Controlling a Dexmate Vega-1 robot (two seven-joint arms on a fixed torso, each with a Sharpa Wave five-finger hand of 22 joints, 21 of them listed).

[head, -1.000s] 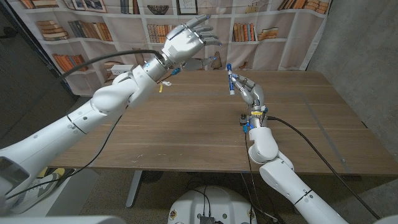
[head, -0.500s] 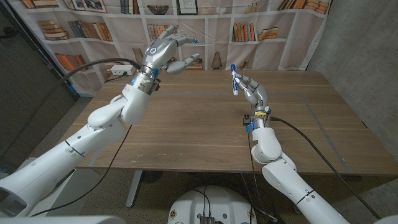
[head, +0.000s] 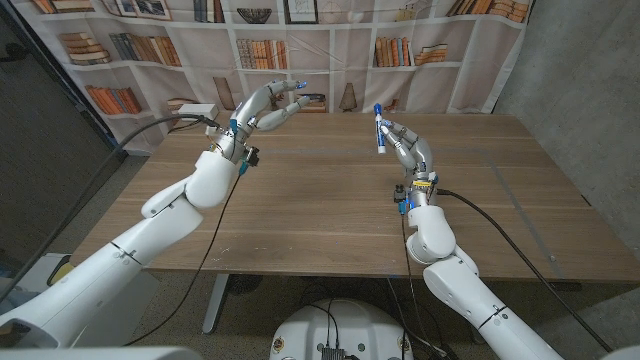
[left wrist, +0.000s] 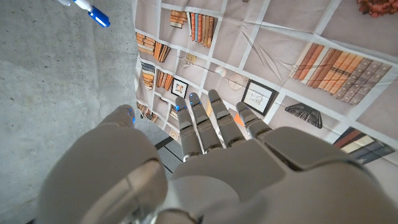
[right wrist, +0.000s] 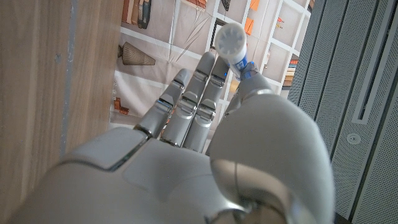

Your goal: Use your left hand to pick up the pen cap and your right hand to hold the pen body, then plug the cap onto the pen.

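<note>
Above the wooden counter [head: 300, 210], the right hand [head: 405, 145] holds the pen body [head: 379, 128] upright; the left hand [head: 262, 106] is partly open and empty.

A wooden tabletop [head: 320, 200] with a brown grain runs across the room, a faint pale line crossing its right side. Behind its far edge hangs a backdrop [head: 420, 50] printed with white bookshelves, rows of books, a framed picture and what looks like a dark bowl, though the print is too small to be sure. A grey concrete wall [head: 590, 120] stands beyond the right edge, and dark panelling [head: 40, 130] beyond the left.
</note>
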